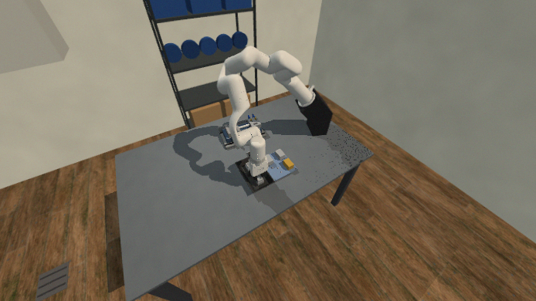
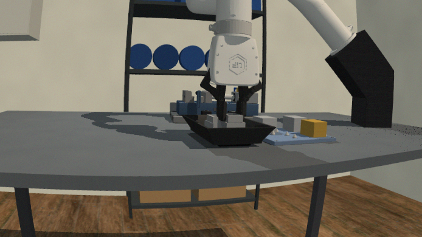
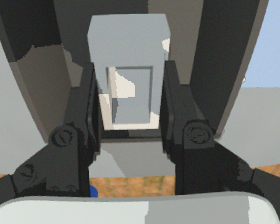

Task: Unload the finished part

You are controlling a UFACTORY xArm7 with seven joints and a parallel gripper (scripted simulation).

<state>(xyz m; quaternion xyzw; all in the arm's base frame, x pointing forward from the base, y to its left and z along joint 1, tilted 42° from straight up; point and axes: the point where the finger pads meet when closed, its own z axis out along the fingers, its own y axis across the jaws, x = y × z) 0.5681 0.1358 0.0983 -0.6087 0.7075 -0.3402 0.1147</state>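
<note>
The finished part [image 2: 232,118] [image 3: 130,39] is a grey block with a rectangular pocket facing up toward the wrist camera. My gripper [image 2: 230,115] [image 3: 130,81] [image 1: 259,178] is shut on the part's two sides. It holds the part down inside the black outfeed tray [image 2: 227,136] [image 1: 244,170] [image 3: 27,16], at or just above the floor; I cannot tell whether it touches. The blue vise [image 2: 188,107] [image 1: 228,136] stands behind the tray, with no part seen in its jaws.
Another grey block [image 2: 212,119] lies in the tray's left half. To the right of the tray, a light blue plate [image 2: 298,138] [image 1: 281,172] carries a yellow block [image 2: 313,127] [image 1: 288,162] and grey blocks [image 2: 293,122]. The black robot base [image 2: 365,82] stands at the far right.
</note>
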